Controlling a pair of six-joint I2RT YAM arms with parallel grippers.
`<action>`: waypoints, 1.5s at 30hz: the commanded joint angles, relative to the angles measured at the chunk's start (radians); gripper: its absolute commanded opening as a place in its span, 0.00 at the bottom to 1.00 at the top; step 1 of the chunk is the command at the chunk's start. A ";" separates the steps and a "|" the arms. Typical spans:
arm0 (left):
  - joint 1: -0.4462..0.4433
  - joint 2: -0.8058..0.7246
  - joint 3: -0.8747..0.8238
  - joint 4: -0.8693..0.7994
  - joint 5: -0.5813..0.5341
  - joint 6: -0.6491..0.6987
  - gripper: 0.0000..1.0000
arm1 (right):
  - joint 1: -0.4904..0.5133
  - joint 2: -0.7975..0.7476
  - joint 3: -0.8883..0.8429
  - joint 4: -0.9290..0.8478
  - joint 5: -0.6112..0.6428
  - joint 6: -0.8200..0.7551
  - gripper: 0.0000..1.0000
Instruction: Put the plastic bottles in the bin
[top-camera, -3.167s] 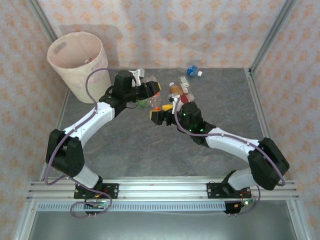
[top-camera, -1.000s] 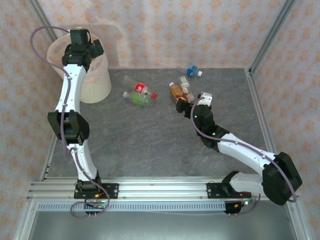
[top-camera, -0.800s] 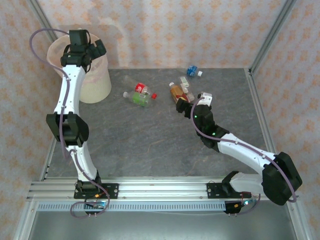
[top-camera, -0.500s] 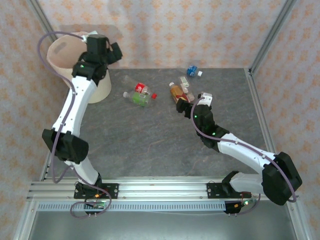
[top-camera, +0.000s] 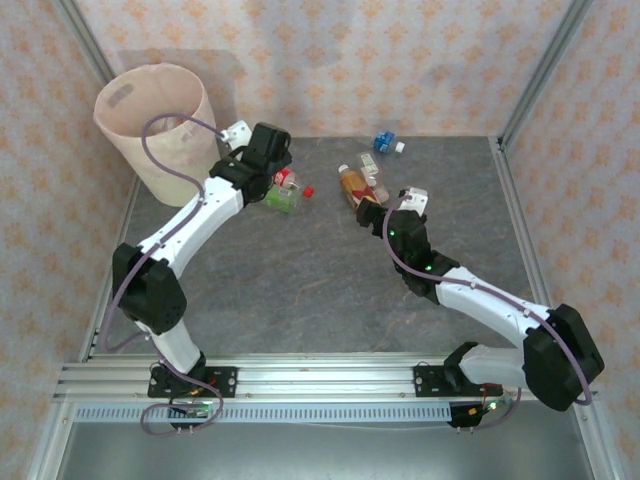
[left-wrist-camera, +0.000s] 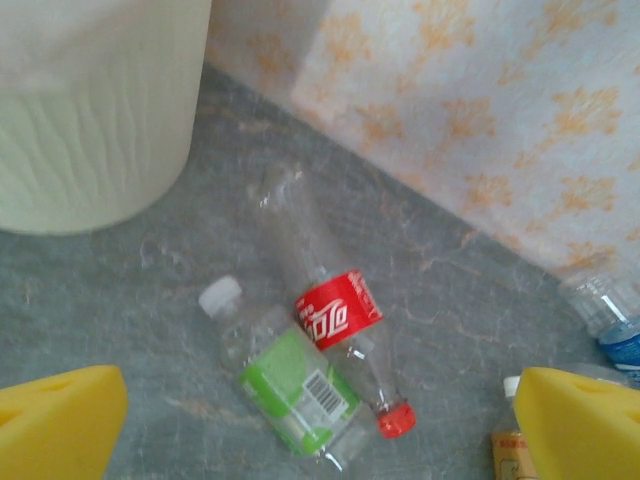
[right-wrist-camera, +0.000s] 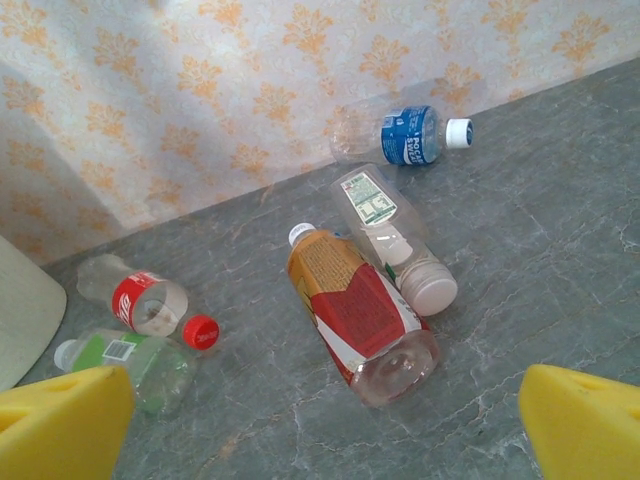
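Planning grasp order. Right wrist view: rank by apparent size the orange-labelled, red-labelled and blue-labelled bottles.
1. orange-labelled bottle.
Then red-labelled bottle and blue-labelled bottle: alike; blue lies farther, so unranked.

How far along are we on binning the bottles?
Done: cannot tell, the bin hides its contents. In hand: nothing; left gripper open above red-label bottle and green-label bottle, right gripper open above orange-label bottle and wide-capped bottle. Left: those four plus blue-label bottle by the wall.

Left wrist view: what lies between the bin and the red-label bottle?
Nothing: bare grey tabletop separates the bin from the red-label bottle in the left wrist view.
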 joint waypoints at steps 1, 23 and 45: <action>0.000 0.059 -0.008 -0.079 -0.036 -0.123 1.00 | -0.007 -0.014 -0.017 -0.030 0.034 0.007 0.99; 0.042 0.425 0.170 -0.172 0.029 -0.233 1.00 | -0.007 -0.054 -0.020 -0.068 0.043 0.010 0.99; 0.063 0.440 0.053 -0.024 0.074 -0.236 0.98 | -0.008 -0.046 -0.017 -0.077 0.038 0.022 0.99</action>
